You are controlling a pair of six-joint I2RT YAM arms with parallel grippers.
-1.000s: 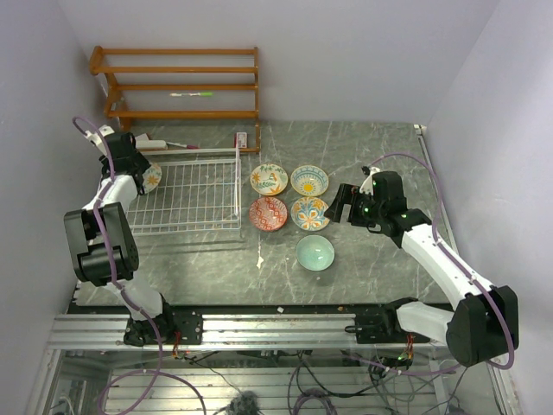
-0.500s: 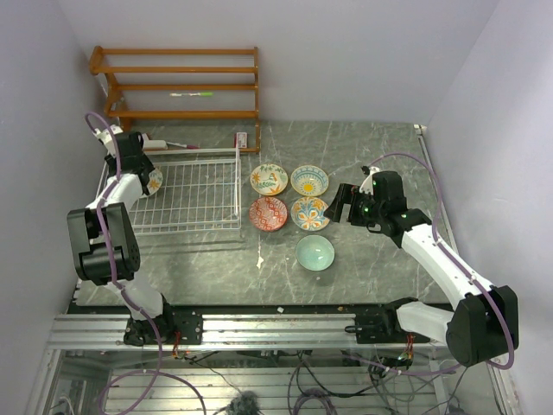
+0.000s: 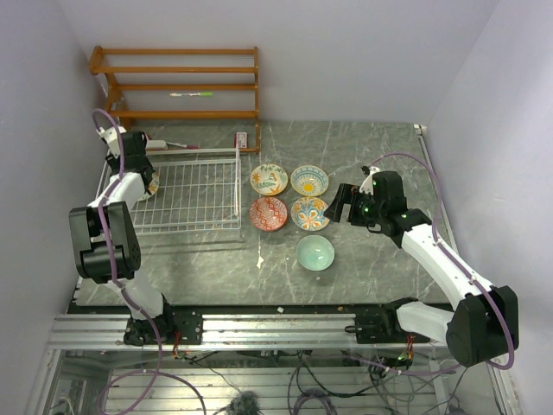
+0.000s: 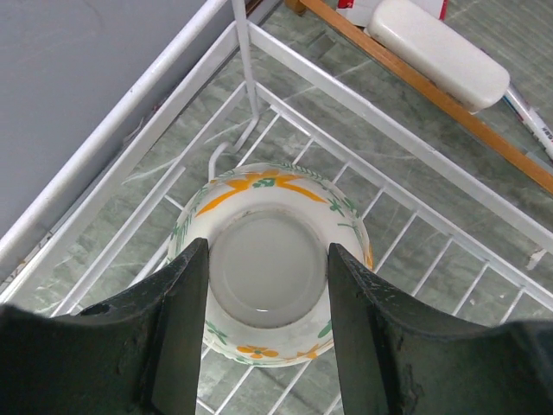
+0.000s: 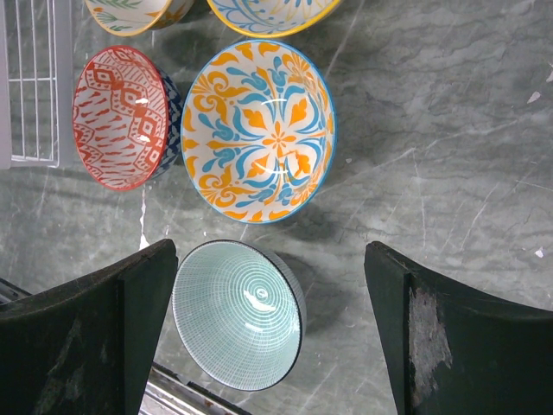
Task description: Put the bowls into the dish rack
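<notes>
Left gripper (image 4: 268,259) is clamping one inverted bowl (image 4: 270,192) in the rack (image 4: 363,112) corner. Right gripper (image 5: 272,255) is hovering open. Five bowls (image 3: 309,213) are waiting on the table (image 3: 389,156).

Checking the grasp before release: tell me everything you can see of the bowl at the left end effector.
The floral bowl is small, round and looks like glossy ceramic. Its white outer wall is painted with orange and green leaves and flowers. Its plain pale base and foot ring face the wrist camera. The left end effector holds it, one finger on each side. It is over the floor wires of the white wire dish rack, near a corner post. Whether it rests on the wires cannot be told.
</notes>
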